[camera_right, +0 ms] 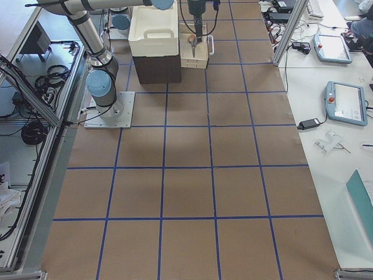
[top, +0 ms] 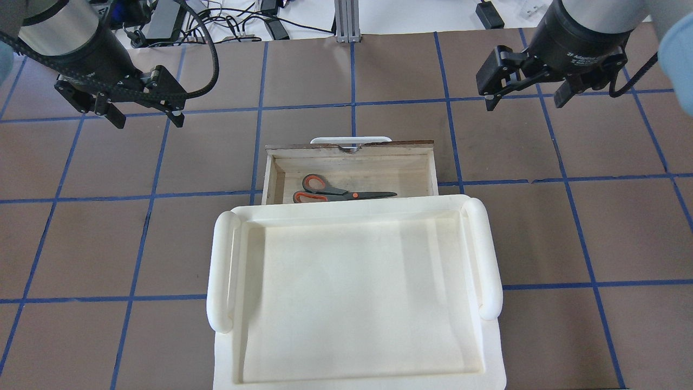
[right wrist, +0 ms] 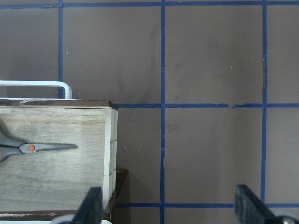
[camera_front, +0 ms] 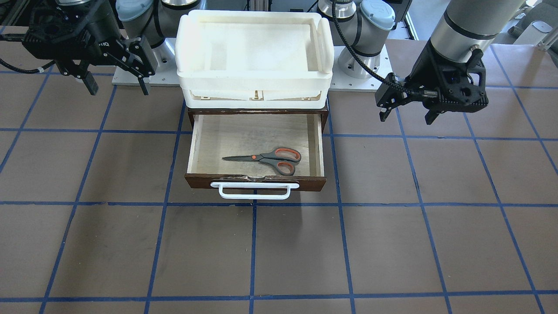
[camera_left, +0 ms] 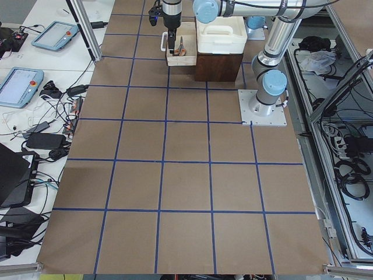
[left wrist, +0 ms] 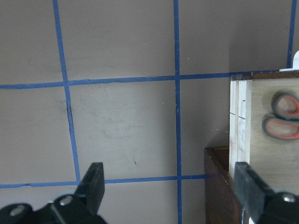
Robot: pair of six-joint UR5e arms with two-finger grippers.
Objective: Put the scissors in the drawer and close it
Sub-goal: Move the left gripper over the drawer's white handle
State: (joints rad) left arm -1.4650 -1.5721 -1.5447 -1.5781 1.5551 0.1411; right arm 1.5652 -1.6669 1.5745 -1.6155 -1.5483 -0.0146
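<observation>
The scissors lie flat inside the open drawer, handles toward the robot's left. They also show in the overhead view and in both wrist views. The drawer is pulled out, and its white bar handle faces away from the robot. My left gripper is open and empty. It hovers above the table, left of the drawer, and also shows in the front view. My right gripper is open and empty above the table, right of the drawer, and also shows in the front view.
A cream-white plastic tray sits on top of the dark cabinet and overhangs the drawer's rear part. The brown table has blue tape grid lines. The arm bases stand behind the cabinet.
</observation>
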